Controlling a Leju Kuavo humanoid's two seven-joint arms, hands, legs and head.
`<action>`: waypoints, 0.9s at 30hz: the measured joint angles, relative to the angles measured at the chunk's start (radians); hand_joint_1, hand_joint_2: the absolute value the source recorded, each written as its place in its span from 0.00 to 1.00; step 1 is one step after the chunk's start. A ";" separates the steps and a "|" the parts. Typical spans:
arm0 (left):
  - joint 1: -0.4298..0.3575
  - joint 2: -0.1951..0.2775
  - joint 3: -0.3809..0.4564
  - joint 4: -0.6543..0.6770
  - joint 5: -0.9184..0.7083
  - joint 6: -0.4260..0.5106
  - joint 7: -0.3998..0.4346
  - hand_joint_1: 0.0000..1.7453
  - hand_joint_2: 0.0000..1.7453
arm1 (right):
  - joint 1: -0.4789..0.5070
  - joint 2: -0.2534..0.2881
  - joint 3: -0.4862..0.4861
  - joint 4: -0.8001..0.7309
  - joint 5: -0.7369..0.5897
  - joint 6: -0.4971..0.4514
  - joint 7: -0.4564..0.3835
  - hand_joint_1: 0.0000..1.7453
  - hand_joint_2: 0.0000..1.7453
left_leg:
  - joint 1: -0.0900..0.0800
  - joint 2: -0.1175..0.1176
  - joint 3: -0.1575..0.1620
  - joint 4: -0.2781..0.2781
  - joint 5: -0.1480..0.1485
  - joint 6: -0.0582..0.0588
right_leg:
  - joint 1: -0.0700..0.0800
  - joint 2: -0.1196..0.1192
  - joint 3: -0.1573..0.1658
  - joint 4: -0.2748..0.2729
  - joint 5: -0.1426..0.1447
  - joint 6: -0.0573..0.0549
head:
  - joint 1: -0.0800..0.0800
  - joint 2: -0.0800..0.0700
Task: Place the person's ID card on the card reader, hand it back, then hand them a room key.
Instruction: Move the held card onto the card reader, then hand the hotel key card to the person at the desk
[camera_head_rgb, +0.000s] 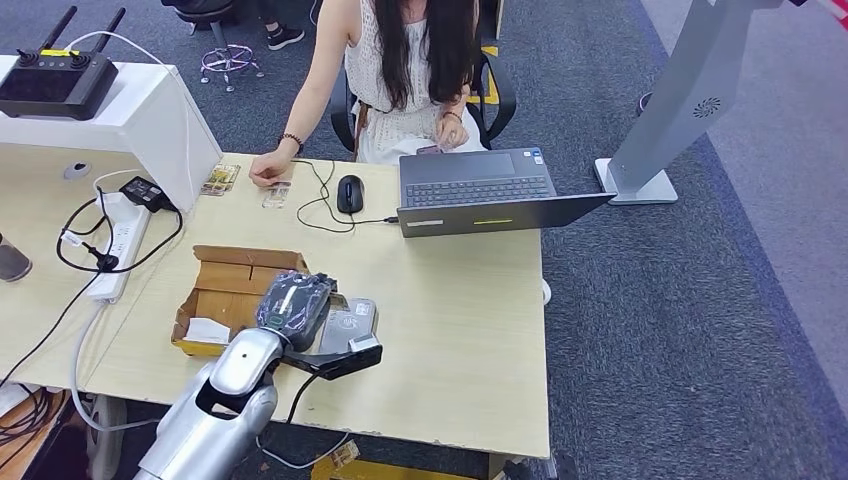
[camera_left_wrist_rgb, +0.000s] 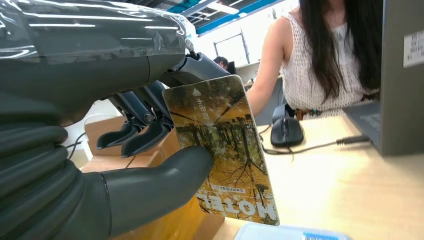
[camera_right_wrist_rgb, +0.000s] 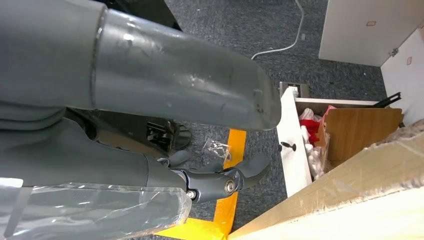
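My left hand hovers over the card reader beside a cardboard box. In the left wrist view the thumb and fingers pinch a room key card, printed with autumn trees and the word HOTEL, held upright. The person sits across the table with one hand resting on it near two small cards. The other hand holds a small dark item behind the laptop. My right hand hangs beside the table edge, holding nothing, fingers apart.
An open laptop and a black mouse with its cable lie at the far side of the table. A power strip with cables is at the left. A white box carries a black controller.
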 joint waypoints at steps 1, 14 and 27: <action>0.000 0.000 -0.009 0.024 0.001 -0.002 -0.005 1.00 1.00 | 0.000 0.000 0.004 0.001 -0.002 0.000 0.003 0.00 0.00 | 0.000 0.000 0.000 0.000 0.000 0.000 | 0.000 0.000 0.000 0.000 0.000 0.000 | 0.000 0.000; -0.001 -0.009 -0.048 0.127 0.002 -0.005 -0.016 1.00 1.00 | 0.000 0.000 0.025 0.007 -0.013 0.000 0.014 0.00 0.00 | 0.000 0.000 0.000 0.000 0.000 0.000 | 0.000 0.000 0.000 0.000 0.000 0.000 | 0.000 0.000; -0.045 -0.002 -0.052 0.070 0.027 0.120 -0.007 1.00 1.00 | 0.003 0.000 0.031 0.009 -0.033 0.003 -0.006 0.00 0.00 | 0.000 -0.001 0.000 0.000 0.000 0.000 | 0.000 -0.001 0.000 0.000 0.000 0.000 | 0.000 0.000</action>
